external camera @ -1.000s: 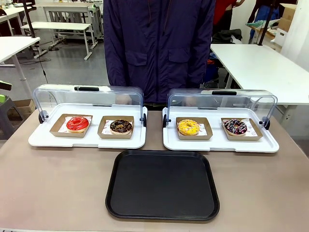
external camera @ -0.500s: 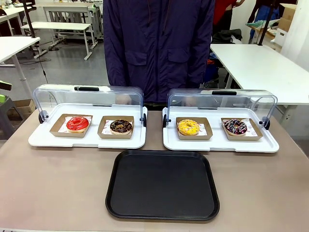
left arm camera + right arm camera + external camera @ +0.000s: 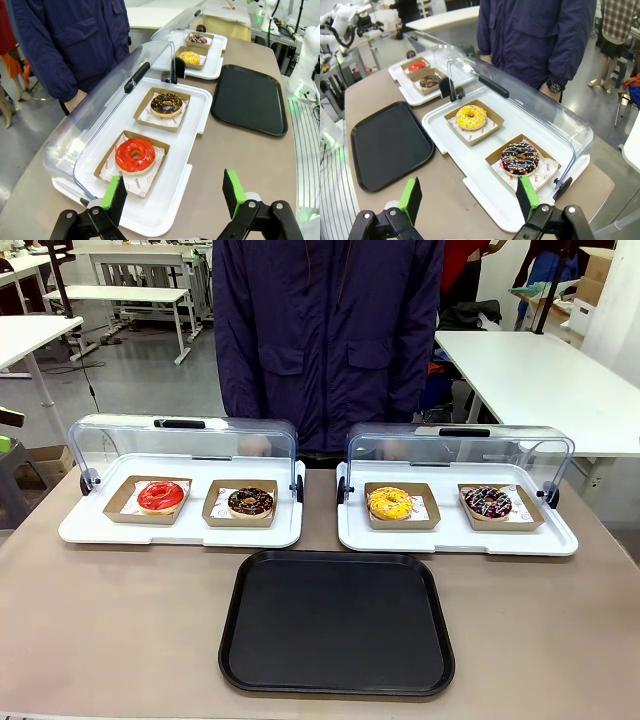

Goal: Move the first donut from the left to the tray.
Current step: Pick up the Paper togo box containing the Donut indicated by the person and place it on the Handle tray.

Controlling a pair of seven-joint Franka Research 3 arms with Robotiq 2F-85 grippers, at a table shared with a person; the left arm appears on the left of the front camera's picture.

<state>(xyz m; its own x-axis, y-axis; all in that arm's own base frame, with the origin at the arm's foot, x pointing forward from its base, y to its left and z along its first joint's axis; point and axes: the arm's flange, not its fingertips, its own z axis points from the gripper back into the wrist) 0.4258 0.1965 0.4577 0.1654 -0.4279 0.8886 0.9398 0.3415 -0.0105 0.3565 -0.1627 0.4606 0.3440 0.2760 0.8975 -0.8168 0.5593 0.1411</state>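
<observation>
1. While the red donut (image 3: pixel 135 155) sits untouched in its small cardboard tray (image 3: pixel 118 502), at the left end of the left white tray (image 3: pixel 170 205), no part of the move appears to have begun. The chocolate donut (image 3: pixel 166 104) lies just beside it on the same white tray.
2. The clear lid (image 3: pixel 105 110) is swung up and back toward the person (image 3: pixel 330 340). This most likely leaves the donuts open to a reach from the robot's side.
3. The black tray (image 3: pixel 337 625) lies bare on the surface (image 3: pixel 235 155), in front of the gap between the two white trays and well apart from the red donut. Its central position would suit either arm.
4. The left fingers (image 3: pixel 116 194) are spread wide and hold nothing. They hover high and well back from the white tray, with the red donut ahead of them and to one side. I judge this a stance before the approach.
5. The right fingers (image 3: pixel 526 196) are also apart and empty, held high and well back from the other white tray. That arm seems to have no part in this step.
6. Risk noted: the icing is glossy and would smear under pressure. The raised lid also stands close behind the donut, so a descent from the near side seems safest.
</observation>
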